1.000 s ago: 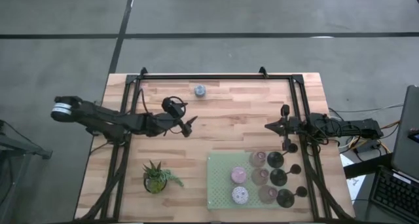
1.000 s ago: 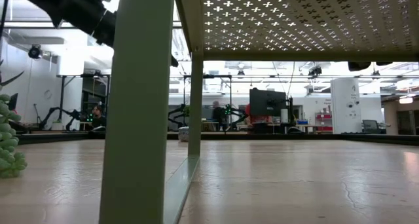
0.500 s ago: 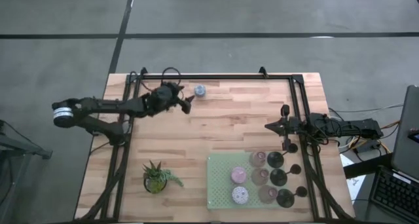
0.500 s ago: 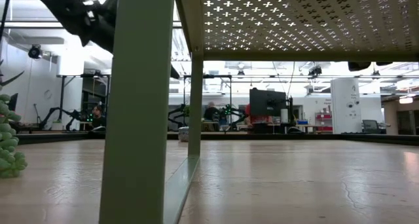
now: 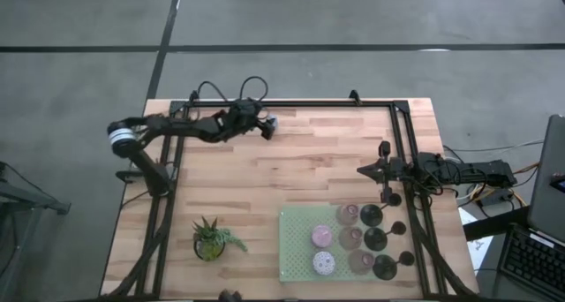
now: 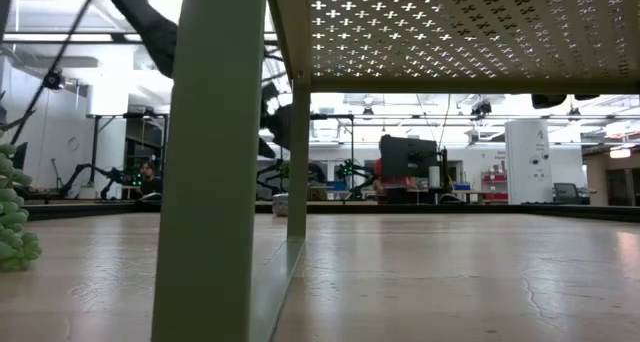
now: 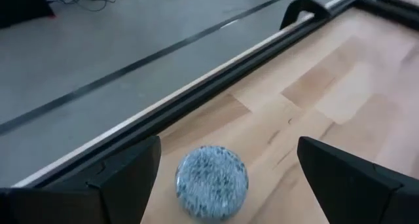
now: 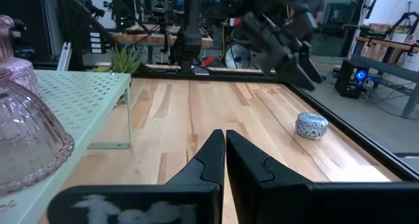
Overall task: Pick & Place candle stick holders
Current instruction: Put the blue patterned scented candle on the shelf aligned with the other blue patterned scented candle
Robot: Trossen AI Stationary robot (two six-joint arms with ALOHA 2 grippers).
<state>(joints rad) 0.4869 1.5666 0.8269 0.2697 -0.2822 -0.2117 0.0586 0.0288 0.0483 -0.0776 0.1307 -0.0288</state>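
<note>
The plant [image 5: 212, 238] stands at about 7 o'clock on the table [image 5: 300, 169], well apart from everything else. At 5 o'clock sits the green rack [image 5: 298, 249], carrying pink holders [image 5: 322, 237] and, along its right side, black holders [image 5: 378, 240] with thin stems. A black frame [image 5: 291, 103] runs along the table's far edge and down both sides.

The blue holder [image 7: 211, 182] lies alone at 12 o'clock, just inside the far rail. The left gripper [image 5: 263, 129] reaches it from 10 o'clock, fingers [image 7: 127, 178] spread wide on either side, not touching it. The right gripper [image 5: 364, 170] waits at 3 o'clock, clenched on nothing.

The table is pale wood planks on grey floor. Beyond it is a workshop with monitors and benches.
</note>
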